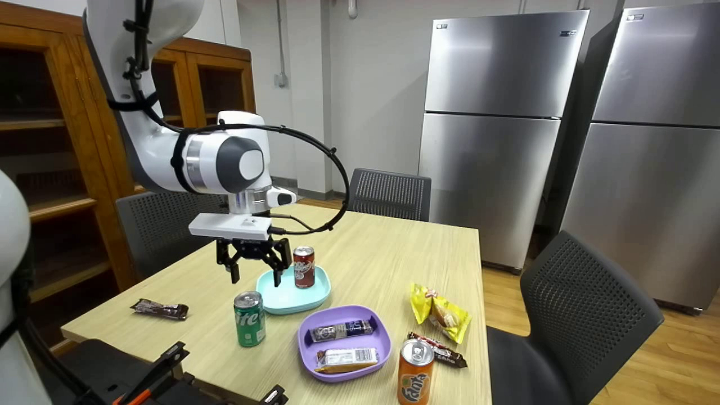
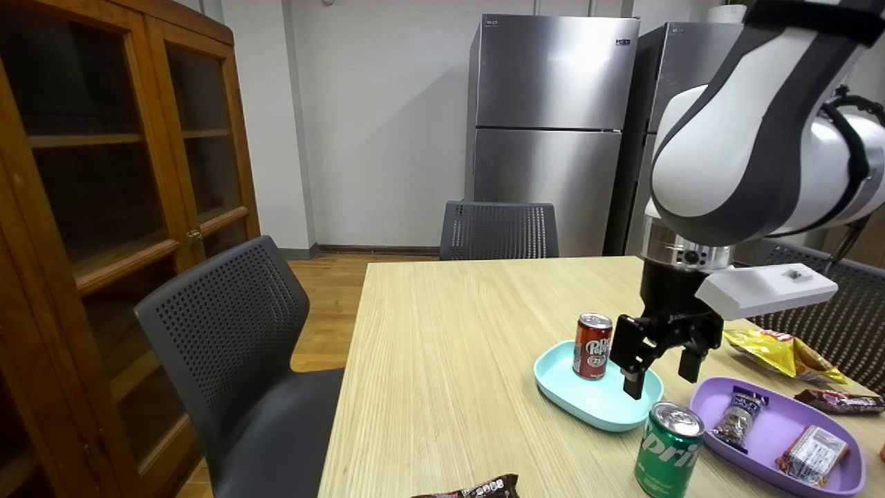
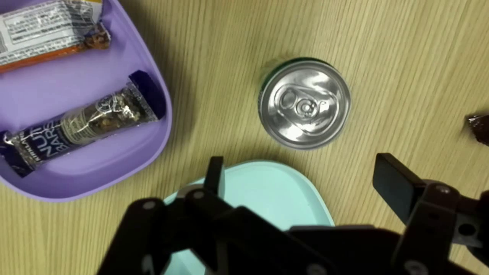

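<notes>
Hovers with black two-fingered metal gripper (image 1: 256, 278) spread wide and empty, near green cylindrical metal can (image 1: 250, 319), upright on pale rectangular wood-grained table (image 1: 394, 253). Probably slick, stiff, weighty if full; best held mid-wall.

Green cylindrical metal can (image 1: 250, 319): pale lettering, silver lid. Dark red cylindrical metal can (image 2: 592, 349): white lettering. Turquoise rounded plastic dish (image 1: 292, 302): uniform colour. Purple rounded-square plastic dish (image 3: 46, 91): uniform colour. Pale wood-grained tabletop (image 2: 442, 360): fine linear streaks. Black two-fingered gripper (image 1: 256, 279): grey screw heads.
</notes>
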Tool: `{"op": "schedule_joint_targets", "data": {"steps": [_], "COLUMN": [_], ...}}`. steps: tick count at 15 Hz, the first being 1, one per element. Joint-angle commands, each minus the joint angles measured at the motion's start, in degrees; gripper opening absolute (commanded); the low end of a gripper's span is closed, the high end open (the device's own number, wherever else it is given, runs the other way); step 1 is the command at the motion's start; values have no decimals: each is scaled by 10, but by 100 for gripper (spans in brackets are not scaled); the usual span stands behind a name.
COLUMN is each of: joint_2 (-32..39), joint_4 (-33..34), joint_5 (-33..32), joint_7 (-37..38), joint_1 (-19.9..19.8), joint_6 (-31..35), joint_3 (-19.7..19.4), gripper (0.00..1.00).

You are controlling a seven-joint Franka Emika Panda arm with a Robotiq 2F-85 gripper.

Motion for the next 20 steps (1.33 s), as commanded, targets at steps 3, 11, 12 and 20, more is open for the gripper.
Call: {"op": "schedule_joint_targets", "data": {"steps": [3, 11, 12, 20], "joint_2": [-17, 4, 8, 36], "joint_4": [-51, -59, -57, -50], "joint_5": [12, -43, -46, -54], "joint_7": [6, 58, 61, 72], "joint_1": [-6, 13, 15, 31], "joint_6": [44, 58, 58, 59], "joint_3": [7, -28, -31, -36], "gripper": [100, 100, 100, 100]}}
